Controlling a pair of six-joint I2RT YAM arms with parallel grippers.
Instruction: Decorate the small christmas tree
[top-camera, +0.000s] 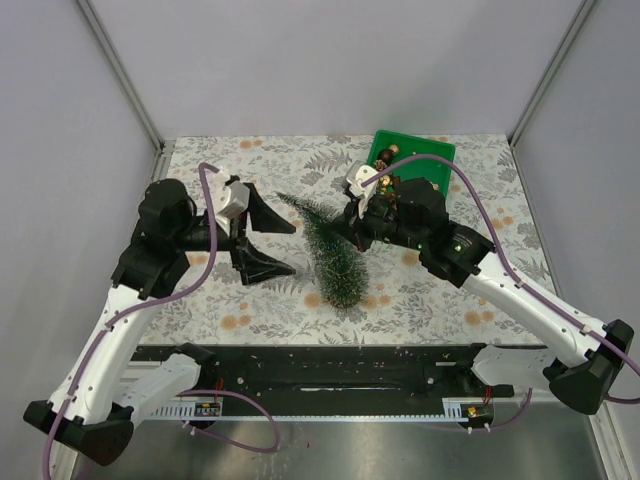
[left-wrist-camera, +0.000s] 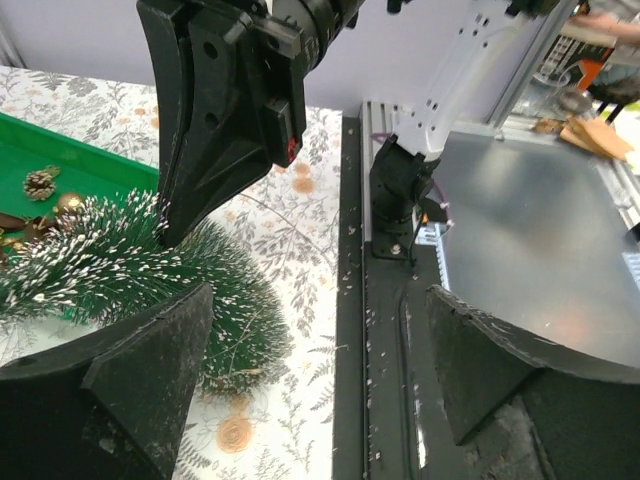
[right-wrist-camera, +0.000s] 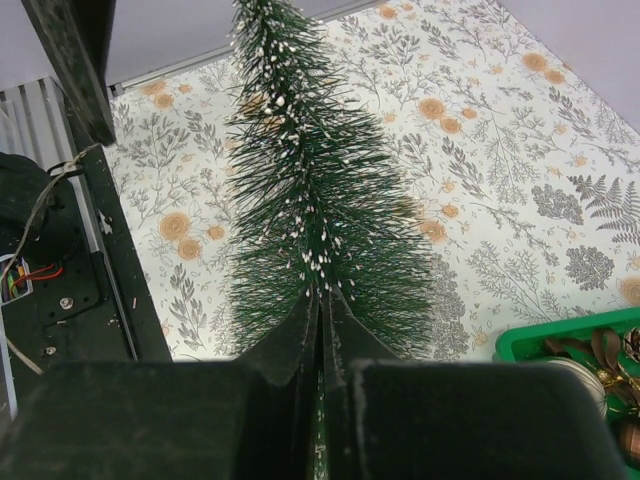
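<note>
The small christmas tree (top-camera: 330, 255) is dark green with white-flecked bristles. It hangs tilted, tip to the back left and wide end toward the front; its wooden base is hidden. My right gripper (top-camera: 352, 222) is shut on it, the fingers pressed together into the bristles (right-wrist-camera: 322, 300). The tree fills the right wrist view (right-wrist-camera: 310, 180) and shows in the left wrist view (left-wrist-camera: 120, 250). My left gripper (top-camera: 275, 242) is open and empty just left of the tree, its jaws wide apart (left-wrist-camera: 318, 300).
A green bin (top-camera: 440, 152) of ornaments stands at the back right, behind the right gripper; a pine cone (left-wrist-camera: 40, 183) lies in it. The black base rail (top-camera: 330, 365) runs along the table's near edge. Grey walls enclose three sides.
</note>
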